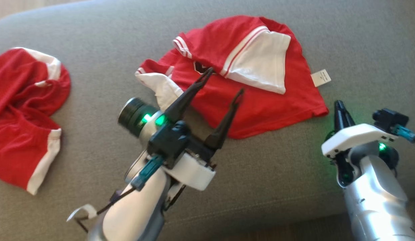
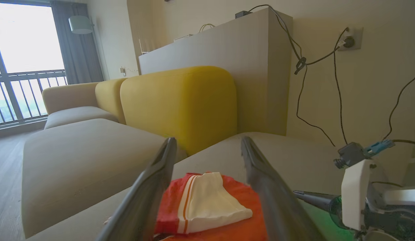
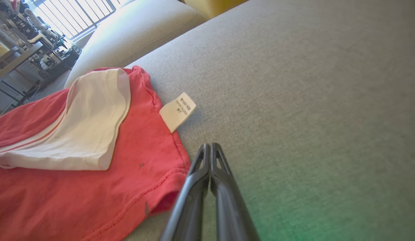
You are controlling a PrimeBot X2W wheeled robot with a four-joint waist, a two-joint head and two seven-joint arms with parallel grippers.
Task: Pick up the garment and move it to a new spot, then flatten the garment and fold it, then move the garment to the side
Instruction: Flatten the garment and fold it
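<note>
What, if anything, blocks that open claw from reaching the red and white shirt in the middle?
Nothing visible. The left gripper, open, hangs over the near edge of the red and white garment, with bare grey cushion around it. The other red garment lies well off to the left.

A garment lies mid-cushion on the sofa. A second garment lies well apart to its left.

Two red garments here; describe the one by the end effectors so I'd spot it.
On the grey sofa seat, look past the left end effector. Unlike the red garment at far left, this red shirt shows a white tag at its right edge.
</note>
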